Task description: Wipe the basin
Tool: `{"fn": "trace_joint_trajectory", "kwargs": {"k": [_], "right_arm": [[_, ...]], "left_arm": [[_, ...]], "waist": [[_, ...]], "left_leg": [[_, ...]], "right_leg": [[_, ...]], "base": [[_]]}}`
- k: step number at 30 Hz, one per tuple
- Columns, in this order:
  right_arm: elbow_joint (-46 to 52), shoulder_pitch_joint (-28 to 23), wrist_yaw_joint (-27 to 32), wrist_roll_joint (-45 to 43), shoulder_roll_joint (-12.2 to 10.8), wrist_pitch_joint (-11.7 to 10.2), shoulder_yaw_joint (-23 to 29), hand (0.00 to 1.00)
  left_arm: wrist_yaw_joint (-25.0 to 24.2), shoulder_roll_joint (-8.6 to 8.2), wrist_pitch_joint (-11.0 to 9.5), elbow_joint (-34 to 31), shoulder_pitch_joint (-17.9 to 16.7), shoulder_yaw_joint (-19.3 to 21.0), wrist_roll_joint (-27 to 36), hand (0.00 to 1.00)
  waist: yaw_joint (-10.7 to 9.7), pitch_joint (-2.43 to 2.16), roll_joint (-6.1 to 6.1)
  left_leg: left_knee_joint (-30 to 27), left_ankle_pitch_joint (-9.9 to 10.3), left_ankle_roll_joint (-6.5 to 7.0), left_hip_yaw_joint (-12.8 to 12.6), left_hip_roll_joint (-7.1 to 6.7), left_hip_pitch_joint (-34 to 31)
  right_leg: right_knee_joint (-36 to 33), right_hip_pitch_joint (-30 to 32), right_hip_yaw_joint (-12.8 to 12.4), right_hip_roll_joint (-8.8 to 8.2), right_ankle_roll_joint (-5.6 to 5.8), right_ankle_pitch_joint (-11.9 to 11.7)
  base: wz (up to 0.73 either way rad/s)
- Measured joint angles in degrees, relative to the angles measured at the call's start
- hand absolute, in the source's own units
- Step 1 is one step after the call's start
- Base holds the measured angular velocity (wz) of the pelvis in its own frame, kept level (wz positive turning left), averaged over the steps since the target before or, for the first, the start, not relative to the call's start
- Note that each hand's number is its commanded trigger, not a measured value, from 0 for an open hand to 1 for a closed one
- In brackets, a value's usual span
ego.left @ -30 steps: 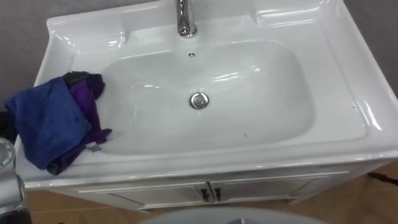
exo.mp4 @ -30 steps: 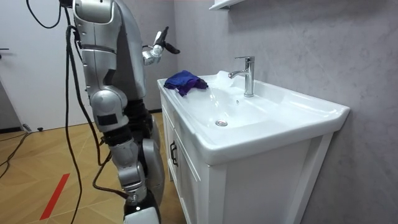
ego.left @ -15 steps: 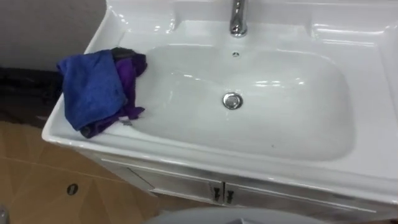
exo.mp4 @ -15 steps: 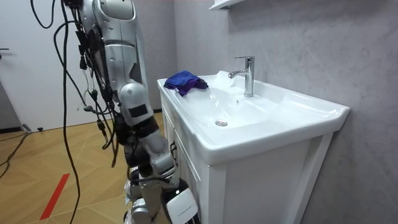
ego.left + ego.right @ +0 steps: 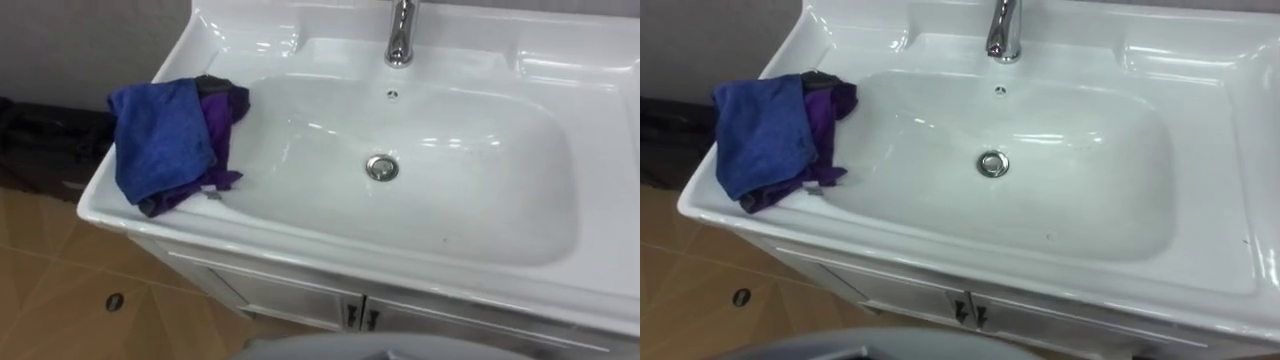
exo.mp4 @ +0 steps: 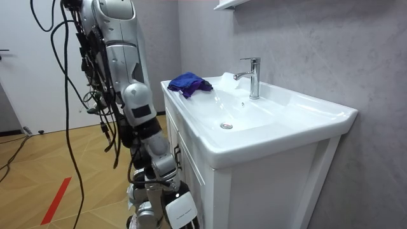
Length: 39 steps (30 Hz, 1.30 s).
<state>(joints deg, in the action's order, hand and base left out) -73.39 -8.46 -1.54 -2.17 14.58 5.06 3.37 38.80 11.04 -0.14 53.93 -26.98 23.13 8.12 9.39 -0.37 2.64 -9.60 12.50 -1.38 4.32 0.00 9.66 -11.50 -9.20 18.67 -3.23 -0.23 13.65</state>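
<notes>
Lower edge of the eye views:
- White cabinet front (image 5: 280,295) beneath the basin, two doors meeting at a pair of small dark handles (image 5: 360,318), lower centre
- Light brown wooden floor (image 5: 50,290), lower left corner, with a small round dark mark (image 5: 114,301) on it

Centre:
- White glazed ceramic basin (image 5: 300,235), rectangular, wide flat rim and shallow rounded bowl, spanning left edge to right edge
- Bunched cloth, blue over purple (image 5: 165,145), lay at centre left on the basin's left rim; its purple side hung over the bowl's inner slope, its blue side reached the outer edge; nothing held it
- Round chrome drain (image 5: 381,167), middle of the bowl, well apart from the cloth

Upper part:
- Small overflow hole (image 5: 392,95) in the bowl's back wall, above the drain
- Upright chrome faucet (image 5: 401,35), top centre, on the back ledge
- Dark low object (image 5: 40,150) on the floor, left edge; kind could not be told

Room view:
- Robot stood upright at centre left, close against the cabinet front
- Cloth lay on the basin's far corner, faucet right of it
- Red strip (image 6: 56,200) on the floor, lower left
- White shelf (image 6: 232,4) on the grey wall (image 6: 318,51), top centre

Hands: whether wide, narrow or holding could not be told
</notes>
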Motion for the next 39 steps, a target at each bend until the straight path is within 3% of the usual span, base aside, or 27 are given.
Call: {"fn": "trace_joint_trajectory", "kwargs": {"k": [7, 12, 15, 21, 27, 39], "right_arm": [[-1.14, -0.67, -0.72, -0.74, -0.02, -0.01, 0.06, 0.00], [-3.25, -0.57, -2.45, -2.13, -0.42, 0.10, -0.42, 0.00], [-3.42, -1.16, -2.89, -2.16, -1.42, 0.47, -0.41, 0.00], [-3.81, -1.10, -3.56, -2.90, -2.40, 1.33, -0.40, 0.00], [-4.51, -0.42, -3.37, -2.99, -3.11, 2.64, -0.30, 0.00], [-4.20, 0.63, -2.43, -2.52, -3.61, 4.83, -0.28, 0.00]], "left_arm": [[-6.39, -0.42, 0.25, 5.12, 0.46, -3.16, -0.18, 0.00], [-12.92, -1.24, 2.33, 8.87, 3.29, -7.58, -1.06, 0.00], [-16.80, -1.93, 3.24, 10.85, 5.22, -7.71, -3.82, 0.00], [-22.66, -3.02, 4.58, 12.62, 7.38, -7.72, -6.68, 0.00], [-28.03, -3.46, 7.42, 13.95, 9.11, -8.85, -8.93, 0.00], [-30.97, -3.39, 9.86, 14.49, 11.83, -10.39, -8.92, 0.00]], "waist": [[-2.54, 0.12, 0.10], [-4.62, 0.10, -0.03], [-5.75, 0.19, -0.30], [-5.95, 0.12, -0.67], [-6.74, 0.38, -1.59], [-7.94, 0.61, -1.88]], "left_leg": [[0.00, 0.00, 0.00, -1.28, 0.13, 0.07], [0.04, 0.00, 0.00, -4.13, 0.39, 0.07], [0.08, 0.00, 0.00, -4.68, 0.44, 0.41], [0.10, 0.01, 0.01, -8.68, 0.67, 1.10], [0.08, 0.40, 0.62, -9.20, 0.67, 1.11], [0.03, 0.80, 1.26, -10.55, 0.29, 1.19]], "right_leg": [[-0.19, 0.31, -0.91, 0.06, -0.02, -0.01], [-0.36, 0.56, -1.62, 0.03, 0.02, -0.01], [-0.25, 0.35, -1.90, 0.08, 0.02, -0.02], [-0.59, 0.92, -4.43, 0.18, 0.02, -0.01], [-1.15, 1.45, -4.98, 0.09, 0.10, 0.04], [-2.38, 2.59, -6.68, -0.66, 0.90, 0.06]], "base": [[-0.05], [-0.07], [-0.06], [-0.22], [-0.06], [-0.06]]}}
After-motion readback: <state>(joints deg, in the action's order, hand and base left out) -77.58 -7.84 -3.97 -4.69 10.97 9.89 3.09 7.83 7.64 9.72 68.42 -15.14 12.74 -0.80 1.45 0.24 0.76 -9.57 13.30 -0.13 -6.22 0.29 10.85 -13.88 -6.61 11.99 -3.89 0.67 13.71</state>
